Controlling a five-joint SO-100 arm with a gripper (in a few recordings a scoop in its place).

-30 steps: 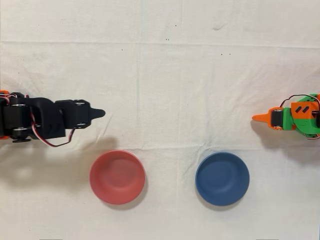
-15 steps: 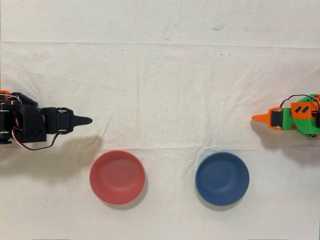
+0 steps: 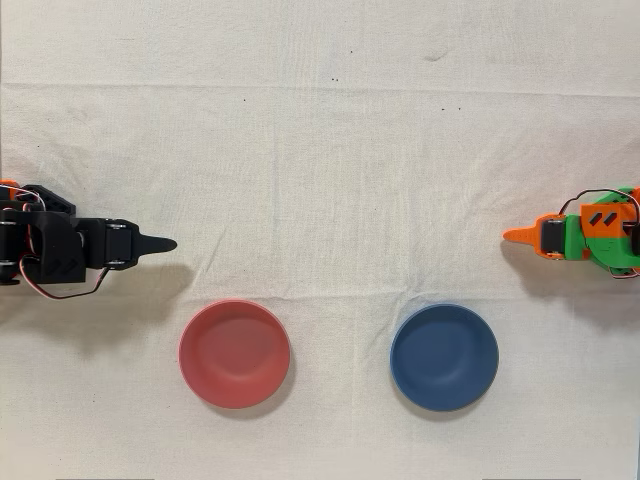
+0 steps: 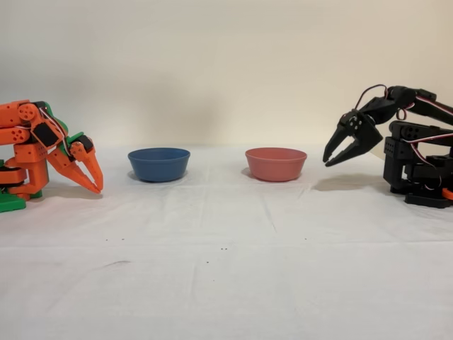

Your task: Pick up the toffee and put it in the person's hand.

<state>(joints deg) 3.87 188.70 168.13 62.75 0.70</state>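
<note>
End effector (image 4: 330, 160) on the black arm (image 4: 414, 166) hangs above the cloth-covered counter (image 3: 330, 150), fingers slightly apart, nothing between them. In the fixed view it sits right of the pink-red bowl (image 4: 275, 163), near but not touching; blue bowl (image 4: 158, 163) further left. Idle orange arm (image 4: 42, 152) at far left. Can't spot the toffee anywhere on the cloth.

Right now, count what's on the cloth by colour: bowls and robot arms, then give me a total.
Pink-red bowl: 1
Blue bowl: 1
Black arm, its hand slightly open and holding nothing: 1
Orange arm, idle: 1
Total: 4
</note>
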